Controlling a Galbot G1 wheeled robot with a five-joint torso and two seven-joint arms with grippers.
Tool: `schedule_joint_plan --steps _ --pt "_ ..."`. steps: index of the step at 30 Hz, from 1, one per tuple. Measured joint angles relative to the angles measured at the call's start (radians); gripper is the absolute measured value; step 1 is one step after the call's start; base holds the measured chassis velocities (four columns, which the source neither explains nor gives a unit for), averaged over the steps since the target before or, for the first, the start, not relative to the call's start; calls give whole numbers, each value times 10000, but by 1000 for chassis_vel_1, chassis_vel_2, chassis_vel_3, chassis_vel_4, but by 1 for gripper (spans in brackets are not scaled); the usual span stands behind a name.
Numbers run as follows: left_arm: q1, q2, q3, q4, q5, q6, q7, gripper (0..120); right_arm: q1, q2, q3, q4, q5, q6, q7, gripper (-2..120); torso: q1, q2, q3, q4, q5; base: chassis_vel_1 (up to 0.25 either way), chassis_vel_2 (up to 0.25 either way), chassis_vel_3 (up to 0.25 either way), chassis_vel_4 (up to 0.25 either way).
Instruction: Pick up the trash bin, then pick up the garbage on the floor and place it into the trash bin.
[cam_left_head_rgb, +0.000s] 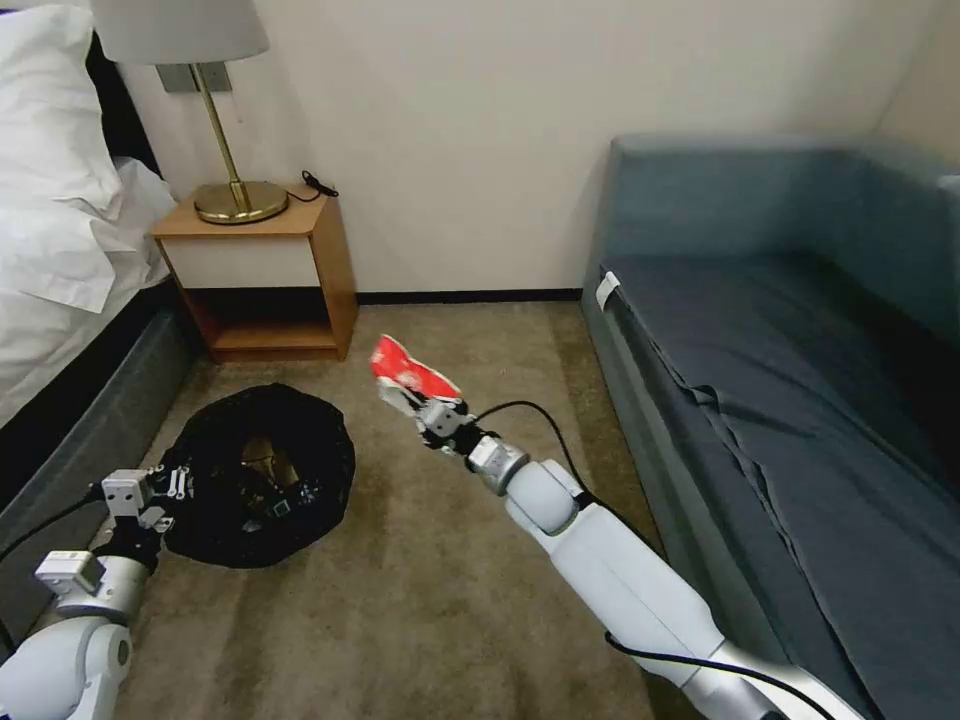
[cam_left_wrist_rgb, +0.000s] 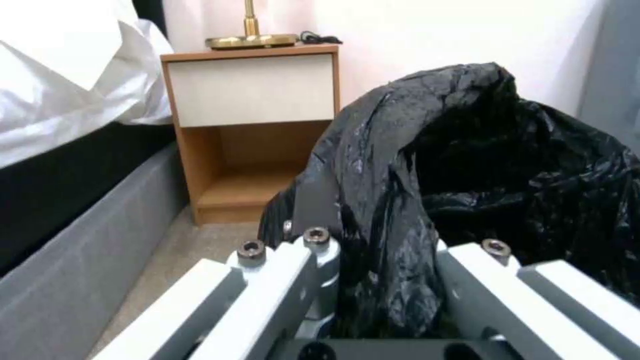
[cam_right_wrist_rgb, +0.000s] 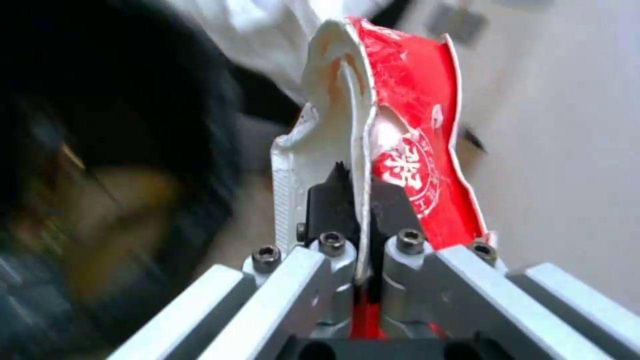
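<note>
The right gripper (cam_left_head_rgb: 418, 402) is raised above the brown carpet floor (cam_left_head_rgb: 420, 600), its fingers (cam_right_wrist_rgb: 333, 200) pinched tight on the crumpled red-and-white foil packet (cam_left_head_rgb: 405, 372), which stands up from them, beside the rim of the round trash bin lined with crinkled black plastic (cam_left_head_rgb: 262, 475). The left gripper (cam_left_head_rgb: 168, 487) is at the bin's near-left edge, its fingers clamped on a fold of the black liner (cam_left_wrist_rgb: 373, 240). The bin sits before the wooden nightstand (cam_left_head_rgb: 270, 275); something tan lies inside it.
</note>
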Motion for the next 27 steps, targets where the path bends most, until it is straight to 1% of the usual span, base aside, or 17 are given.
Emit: schedule_joint_plan --steps 1,2,6,9,11,15,17,20,21,23,24,26,27 --pt "-50 -32 31 44 46 1 5 5 172 101 -416 75 179 -17 -2 0 0 -1 0 0 2 0 0 0 0" --pt "-50 -32 31 44 46 1 5 5 172 101 -416 75 179 -17 -2 0 0 -1 0 0 2 0 0 0 0" --pt "-199 -32 65 252 102 31 1 5 547 405 -1375 113 405 -59 -1 0 0 0 0 1 0 0 0 0 0" --pt "-249 -22 64 316 104 36 -3 5 602 500 -1604 96 454 -77 3 0 0 0 0 1 0 0 0 0 0" --pt "-312 9 54 453 97 41 -8 5 665 780 -2194 -118 501 -105 17 0 1 0 0 0 -1 0 0 0 0" --pt "-321 9 43 505 85 41 -8 5 667 960 -2520 -274 501 -105 70 0 0 0 0 0 -1 0 0 0 0" --pt "-322 0 42 518 76 41 -8 5 661 1079 -2765 -379 513 -110 152 0 0 0 0 1 -1 0 0 0 0" --pt "-344 -37 58 523 73 41 -8 5 522 1291 -3231 -795 355 -173 806 0 0 0 0 1 -1 0 0 0 0" --pt "-344 -37 58 523 73 41 -8 5 522 1291 -3231 -795 355 -173 806 0 0 0 0 1 -1 0 0 0 0" --pt "-346 -58 69 523 73 41 -8 5 431 1292 -3323 -910 300 -267 1190 11 0 0 0 -1 0 0 0 0 0" --pt "-346 -58 69 523 73 41 -8 5 431 1292 -3323 -910 300 -267 1190 11 0 0 0 -1 0 0 0 0 0" --pt "-345 -68 69 523 73 41 -8 5 384 1230 -3328 -909 278 -338 1372 19 0 0 0 0 1 0 0 0 0" --pt "-345 -68 69 523 73 41 -8 5 384 1230 -3328 -909 278 -338 1372 19 0 0 0 0 1 0 0 0 0"
